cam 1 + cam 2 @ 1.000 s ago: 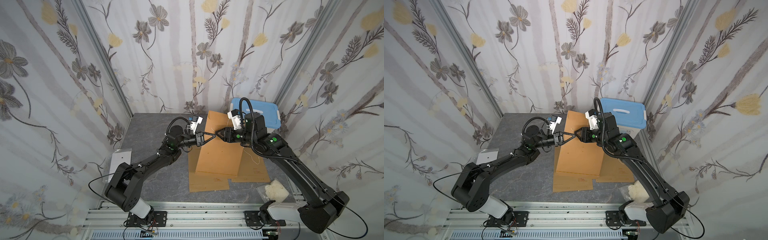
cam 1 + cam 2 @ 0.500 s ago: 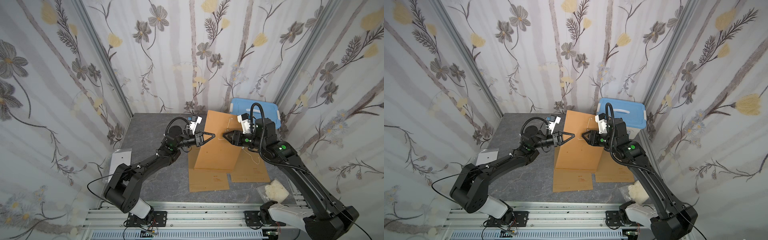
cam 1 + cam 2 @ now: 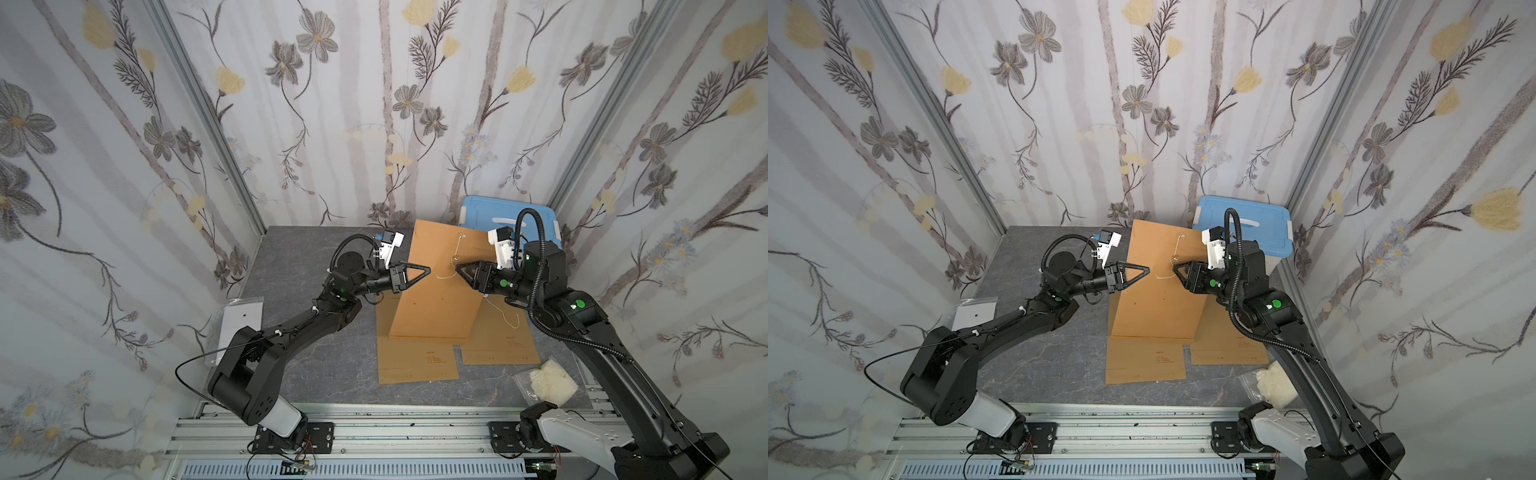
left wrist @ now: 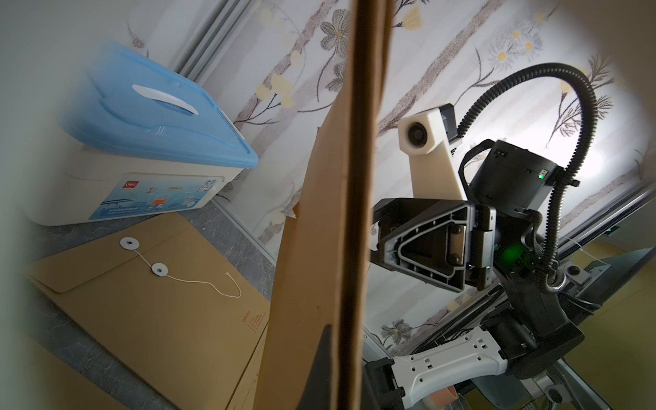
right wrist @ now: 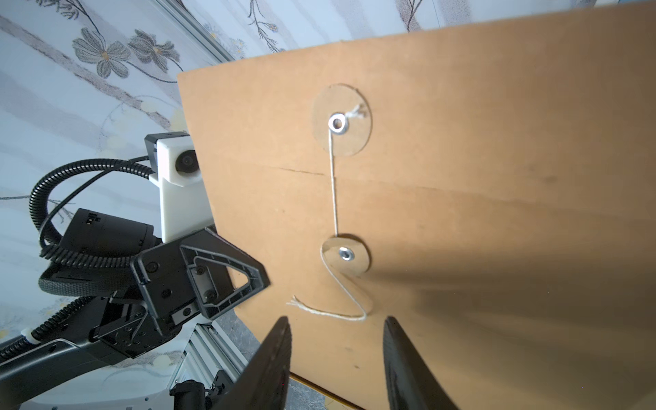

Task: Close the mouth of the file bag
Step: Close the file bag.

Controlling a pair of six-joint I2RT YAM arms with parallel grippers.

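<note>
The file bag [image 3: 432, 299] stands between my left fingers [image 3: 424, 271] and right fingers [image 3: 469, 274]. Flat envelopes [image 3: 415, 361] lie on the table [image 3: 328, 374] beneath it, a box [image 3: 482, 210] behind.

Grey tabletop [image 3: 324, 374]: blue-lidded box [image 3: 503, 212] is placed; flat envelopes [image 3: 415, 361] and fluff bag [image 3: 550, 384] are laid before the box.

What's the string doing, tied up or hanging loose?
Loose. The string hangs from one disc past the other, its frayed end dangling free.

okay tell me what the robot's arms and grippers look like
The left arm and right arm are matte black with white base segments. The left gripper and right gripper have black triangular cut-out fingers; each wrist carries a white camera block, a ribbed black cable loop and green lights.
</note>
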